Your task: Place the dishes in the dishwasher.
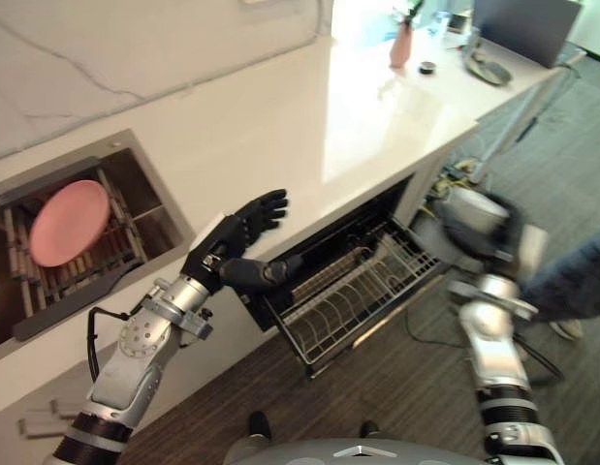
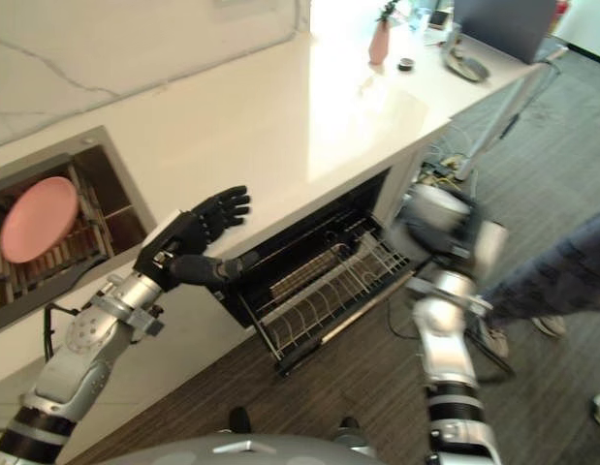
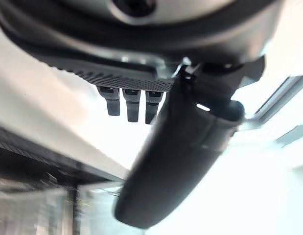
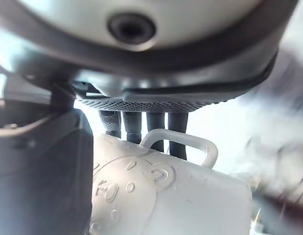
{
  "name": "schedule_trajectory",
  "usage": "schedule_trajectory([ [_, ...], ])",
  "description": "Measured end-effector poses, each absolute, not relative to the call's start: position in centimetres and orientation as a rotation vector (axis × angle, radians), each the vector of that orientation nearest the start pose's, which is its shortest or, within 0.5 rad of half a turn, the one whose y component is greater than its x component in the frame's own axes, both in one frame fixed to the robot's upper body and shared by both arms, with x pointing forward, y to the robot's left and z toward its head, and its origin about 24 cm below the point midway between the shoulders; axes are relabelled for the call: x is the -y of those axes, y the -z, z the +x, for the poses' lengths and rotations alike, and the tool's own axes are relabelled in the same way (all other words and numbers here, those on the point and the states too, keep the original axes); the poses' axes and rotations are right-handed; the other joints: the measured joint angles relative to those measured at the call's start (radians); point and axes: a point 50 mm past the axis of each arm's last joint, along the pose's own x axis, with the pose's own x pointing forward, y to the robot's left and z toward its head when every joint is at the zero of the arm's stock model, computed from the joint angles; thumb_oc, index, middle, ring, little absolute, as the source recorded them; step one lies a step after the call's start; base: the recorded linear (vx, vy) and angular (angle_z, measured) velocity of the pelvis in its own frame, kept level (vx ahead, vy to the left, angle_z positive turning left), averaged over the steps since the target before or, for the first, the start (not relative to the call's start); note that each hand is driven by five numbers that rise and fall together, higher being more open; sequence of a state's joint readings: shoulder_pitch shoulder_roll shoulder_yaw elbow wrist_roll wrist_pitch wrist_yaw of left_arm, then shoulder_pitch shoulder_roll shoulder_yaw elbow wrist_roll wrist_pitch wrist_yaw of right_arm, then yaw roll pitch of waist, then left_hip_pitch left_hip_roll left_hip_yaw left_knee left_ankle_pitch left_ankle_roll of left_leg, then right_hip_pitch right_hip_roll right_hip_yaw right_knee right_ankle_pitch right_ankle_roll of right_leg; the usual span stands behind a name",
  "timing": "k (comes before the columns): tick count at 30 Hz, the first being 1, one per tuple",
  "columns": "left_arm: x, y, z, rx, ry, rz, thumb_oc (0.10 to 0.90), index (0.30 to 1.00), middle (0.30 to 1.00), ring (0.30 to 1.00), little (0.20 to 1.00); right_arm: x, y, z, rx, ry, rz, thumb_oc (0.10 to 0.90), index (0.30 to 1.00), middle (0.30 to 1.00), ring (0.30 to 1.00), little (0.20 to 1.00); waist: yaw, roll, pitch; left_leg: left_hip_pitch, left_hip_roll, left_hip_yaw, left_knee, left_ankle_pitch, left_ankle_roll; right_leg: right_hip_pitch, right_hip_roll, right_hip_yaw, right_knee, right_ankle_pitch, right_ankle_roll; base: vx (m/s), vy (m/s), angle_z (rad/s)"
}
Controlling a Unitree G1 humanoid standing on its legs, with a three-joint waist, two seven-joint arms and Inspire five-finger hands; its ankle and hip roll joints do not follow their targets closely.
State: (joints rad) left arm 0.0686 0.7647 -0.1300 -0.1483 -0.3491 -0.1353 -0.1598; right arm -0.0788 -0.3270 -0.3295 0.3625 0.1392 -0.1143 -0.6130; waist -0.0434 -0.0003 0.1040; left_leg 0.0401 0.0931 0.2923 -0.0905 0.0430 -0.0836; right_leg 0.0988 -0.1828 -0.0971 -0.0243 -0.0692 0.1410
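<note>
My right hand (image 1: 513, 232) is shut on a white mug (image 4: 180, 200), its fingers (image 4: 141, 125) behind the handle. It holds the mug (image 1: 474, 215) in the air just right of the open dishwasher, whose wire rack (image 1: 324, 329) is pulled out below the counter edge. My left hand (image 1: 236, 237) is open and holds nothing, fingers straight over the counter's front edge, thumb (image 3: 185, 152) pointing toward the rack. A pink plate (image 1: 69, 223) stands tilted in the drying rack inside the sink (image 1: 135, 179) at the left.
On the white counter's (image 1: 280, 126) far end stand a pink bottle (image 1: 401, 46), a small dark object (image 1: 427, 67) and a monitor on a grey stand. A person's leg (image 1: 571, 281) is at the right, close to my right arm.
</note>
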Motion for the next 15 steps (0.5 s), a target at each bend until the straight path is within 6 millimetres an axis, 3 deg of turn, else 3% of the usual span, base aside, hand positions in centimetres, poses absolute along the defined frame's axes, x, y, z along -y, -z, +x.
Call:
schedule_trajectory([
  [1,-23.4,-9.2,22.9,0.089,0.323,0.317,0.8,0.9,0.9,0.9,0.9,33.3,-3.3,22.0,-0.051,1.03,-0.163,0.4,0.3,0.3,0.3,0.3,-0.016,0.0,0.0,-0.001,-0.001,0.009,0.0,-0.001,0.0,-0.012,-0.002,0.006,0.0,-0.001,0.002,0.04,0.025,-0.36],
  [2,-23.9,-7.8,22.4,0.103,0.21,0.112,0.8,0.9,0.9,0.9,0.9,33.7,-3.3,21.5,-0.055,1.041,-0.183,0.4,0.3,0.3,0.3,0.3,-0.031,0.011,-0.005,0.001,-0.004,0.018,0.0,-0.001,0.0,-0.013,-0.006,0.017,0.0,0.001,0.003,0.02,0.023,-0.26],
  [3,-23.2,-6.6,23.3,0.101,0.118,-0.003,0.8,0.9,0.9,0.9,0.9,34.1,-2.4,20.3,-0.094,1.06,-0.196,0.4,0.3,0.3,0.3,0.3,-0.025,0.016,-0.01,0.013,-0.005,0.022,0.001,0.0,0.0,0.002,-0.008,0.023,-0.005,0.001,0.003,0.0,0.003,-0.11],
  [5,-22.6,-7.4,23.6,0.09,0.213,0.06,0.8,0.9,0.9,0.9,0.9,33.4,-1.7,20.3,-0.125,1.032,-0.199,0.4,0.3,0.3,0.3,0.3,-0.024,0.01,-0.008,0.007,0.005,0.027,0.001,-0.001,0.0,-0.001,0.005,0.021,-0.009,0.0,0.003,0.0,0.0,-0.09],
  [7,-21.0,-6.1,23.8,0.121,0.151,-0.269,0.8,0.9,0.9,0.9,0.9,32.3,-1.9,21.0,-0.109,0.967,-0.204,0.4,0.3,0.3,0.3,0.3,-0.038,0.031,-0.023,0.009,0.002,0.028,0.001,-0.002,-0.002,-0.009,0.0,0.034,-0.009,0.0,0.002,0.0,0.023,-0.09],
  [8,-20.2,-5.7,24.3,0.082,0.181,-0.261,0.8,0.9,0.9,0.9,0.9,31.9,-1.8,21.3,-0.116,0.933,-0.205,0.4,0.3,0.3,0.3,0.3,-0.026,0.033,-0.024,0.008,0.004,0.026,0.0,-0.002,-0.002,-0.008,0.003,0.033,-0.009,0.0,0.002,0.0,0.0,0.0],
  [9,-20.0,-6.1,23.9,0.05,0.256,-0.177,0.8,0.9,0.9,0.9,0.9,31.5,-1.8,21.7,-0.113,0.903,-0.201,0.4,0.3,0.3,0.3,0.3,-0.026,0.03,-0.022,0.003,0.008,0.026,0.0,-0.002,-0.002,-0.011,0.007,0.031,-0.014,0.0,0.002,0.0,0.0,0.0],
  [11,-20.3,-6.8,23.3,0.064,0.292,-0.169,0.8,0.9,0.9,0.9,0.9,31.4,-2.0,21.9,-0.106,0.899,-0.198,0.4,0.3,0.3,0.3,0.3,-0.03,0.031,-0.023,0.002,0.008,0.026,0.0,-0.002,-0.002,-0.011,0.007,0.03,-0.014,0.0,0.002,0.0,0.0,0.0],
  [15,-20.2,-5.8,21.9,-0.023,0.414,-0.144,0.8,0.9,0.9,0.9,0.9,30.5,-2.0,22.3,-0.1,0.828,-0.198,0.4,0.3,0.3,0.3,0.3,-0.024,0.032,-0.025,0.02,0.003,0.027,0.0,-0.001,-0.002,0.006,0.002,0.029,-0.013,0.002,0.001,0.0,0.0,0.0],
])
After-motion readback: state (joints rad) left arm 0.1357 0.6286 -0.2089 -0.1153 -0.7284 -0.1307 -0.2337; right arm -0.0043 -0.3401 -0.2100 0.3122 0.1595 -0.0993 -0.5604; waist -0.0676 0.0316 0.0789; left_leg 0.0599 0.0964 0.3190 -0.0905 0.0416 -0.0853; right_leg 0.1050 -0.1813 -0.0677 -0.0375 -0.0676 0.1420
